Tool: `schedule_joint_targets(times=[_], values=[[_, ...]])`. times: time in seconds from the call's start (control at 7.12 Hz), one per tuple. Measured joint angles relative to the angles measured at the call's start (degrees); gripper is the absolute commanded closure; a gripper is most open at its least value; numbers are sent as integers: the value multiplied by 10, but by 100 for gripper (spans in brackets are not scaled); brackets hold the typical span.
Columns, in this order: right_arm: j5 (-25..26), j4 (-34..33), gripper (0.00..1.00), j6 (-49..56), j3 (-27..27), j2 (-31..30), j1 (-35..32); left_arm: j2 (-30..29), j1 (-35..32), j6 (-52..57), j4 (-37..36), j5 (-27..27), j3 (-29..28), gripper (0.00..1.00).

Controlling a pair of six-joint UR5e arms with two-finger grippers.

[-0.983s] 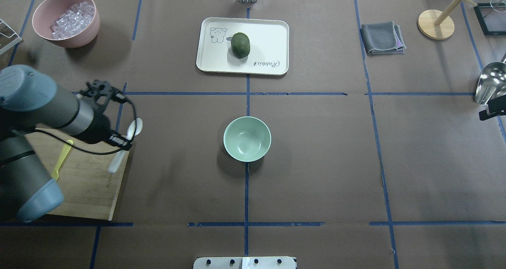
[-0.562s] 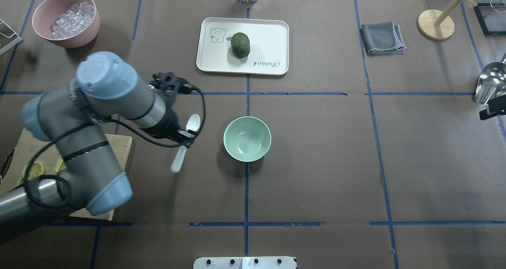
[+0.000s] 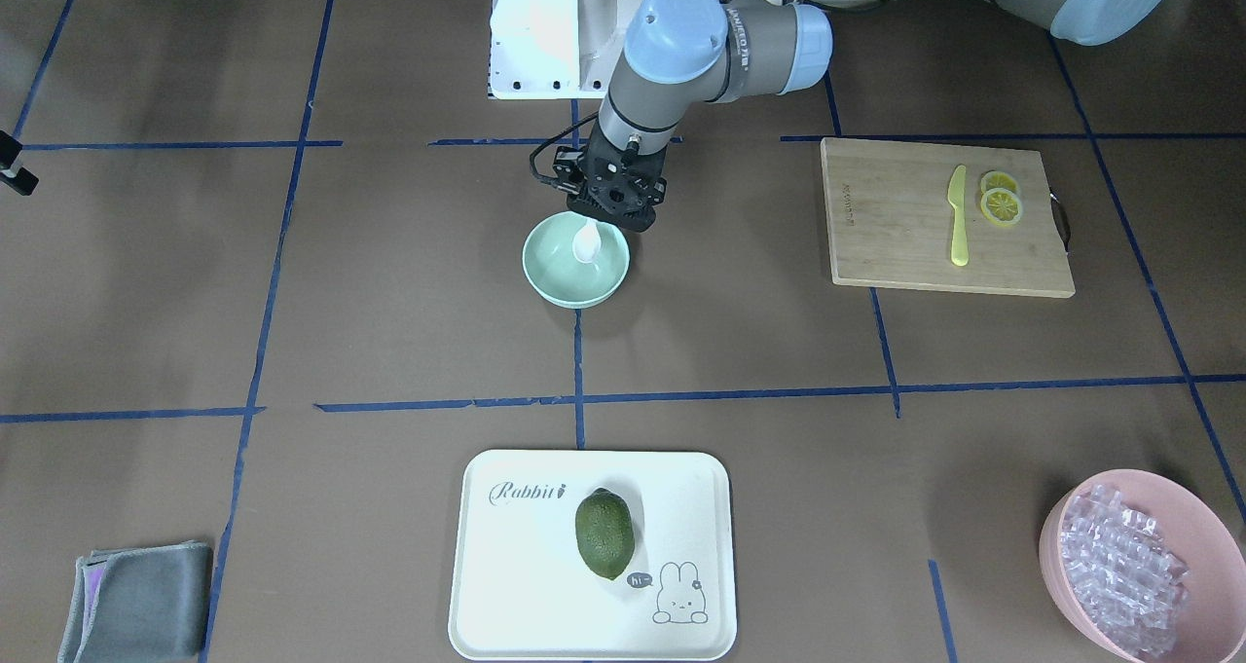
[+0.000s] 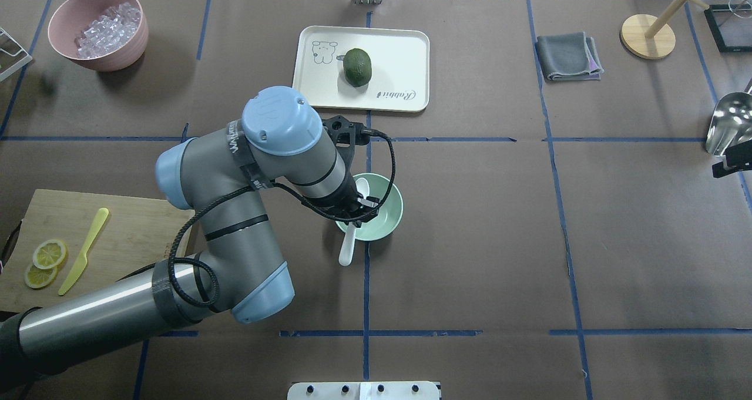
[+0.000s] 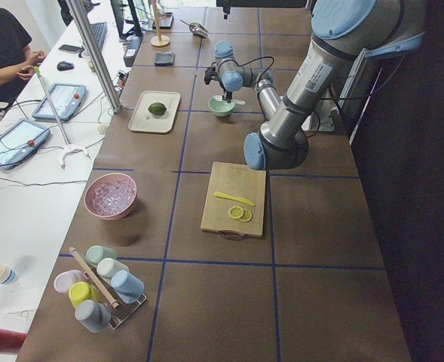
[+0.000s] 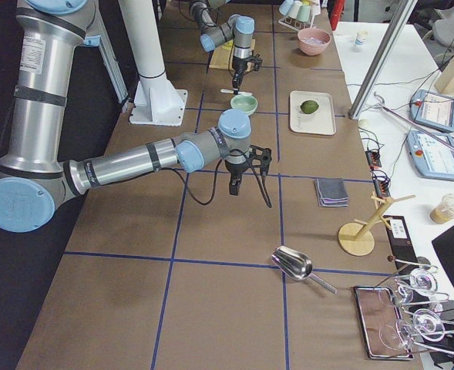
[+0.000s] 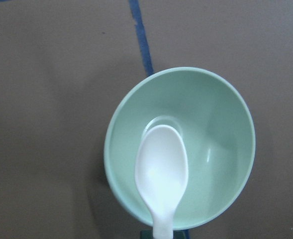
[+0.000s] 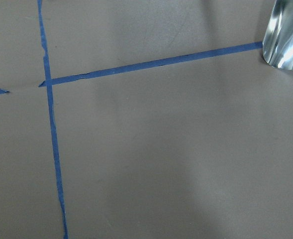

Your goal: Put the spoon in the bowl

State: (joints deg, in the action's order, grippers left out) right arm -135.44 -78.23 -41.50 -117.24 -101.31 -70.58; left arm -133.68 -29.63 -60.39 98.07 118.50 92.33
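Left claw, front-facing view: the left claw (image 3: 602, 217) is clenched on the white plastic spoon (image 3: 587, 241), whose head pokes out below it.
Bowl, front-facing view: the mint-green bowl (image 3: 574, 288) sits on the brown worktop (image 3: 389, 283) right under the claw, which overlaps its robot-side rim.
Cutting board, front-facing view: a wooden cutting board (image 3: 896, 215) bearing a yellow plastic knife (image 3: 959, 217) and lemon slices (image 3: 1001, 205) lies well apart from the claw, on the left arm's side.
Spoon, overhead view: the claw grips it on the handle. The head lies over the bowl's inside ahead of the claw. The handle end reaches past the near rim behind the claw, toward the robot.
Tray, overhead view: a white tray (image 4: 399, 47) carrying an avocado (image 4: 357, 66) lies beyond the claw, away from the robot.
Spoon, side views: it is held about level at the bowl's rim. Whether it touches the bowl, I cannot tell.
Spoon, left wrist view: the head is over the bowl's hollow and the handle runs back to the frame's bottom edge.
Right claw, exterior right view: the right claw (image 6: 235, 186) hangs over bare worktop, well apart from the bowl. It is open.
Scoop, right wrist view: a metal scoop (image 8: 287, 35) shows at the frame's corner, beside blue tape lines (image 8: 151, 63).
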Motion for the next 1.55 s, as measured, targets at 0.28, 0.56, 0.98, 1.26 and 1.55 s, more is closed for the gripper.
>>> schedule_joint_targets(times=[0.28,0.56,0.98,1.26,1.55], values=[[0,0,0,-1,0,0,0,-15,1,-2,1,-4,-19,90],[0,0,0,-2,0,1,0,-25,0,0,1,-17,-34,18],[1,0,0,-2,2,0,0,-26,-10,-2,-8,-21,-36,4],[0,1,0,2,8,-1,0,0,-51,10,-56,-15,6,4],[-3,-1,0,8,12,-5,-7,95,-98,88,-107,-3,104,4]])
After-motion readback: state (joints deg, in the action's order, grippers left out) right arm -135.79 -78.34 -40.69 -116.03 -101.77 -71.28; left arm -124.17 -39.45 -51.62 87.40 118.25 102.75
